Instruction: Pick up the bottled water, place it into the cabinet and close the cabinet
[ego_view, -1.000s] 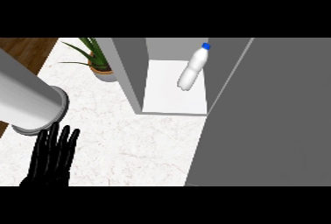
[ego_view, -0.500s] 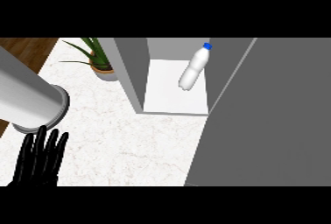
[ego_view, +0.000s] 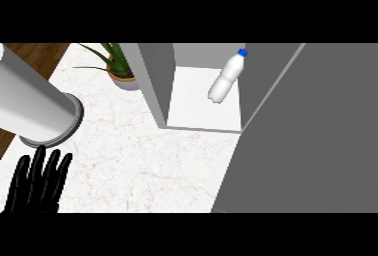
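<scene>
Left hand (ego_view: 37, 182): black, fingers straight and apart, upright, holding nothing. Right hand out of view.
Bottle (ego_view: 225, 82): far up-right of hand, already inside cabinet (ego_view: 156, 85); long axis tilted, blue cap farthest away; smooth opaque white plastic.
Door (ego_view: 310, 140): flat grey slab, open, well right of hand; closing likely next.
Counter (ego_view: 148, 160): white marble.

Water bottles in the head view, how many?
1. The bottled water is inside the open cabinet, toward its right side, blue cap uppermost in view. The grey door may hide others.
</scene>
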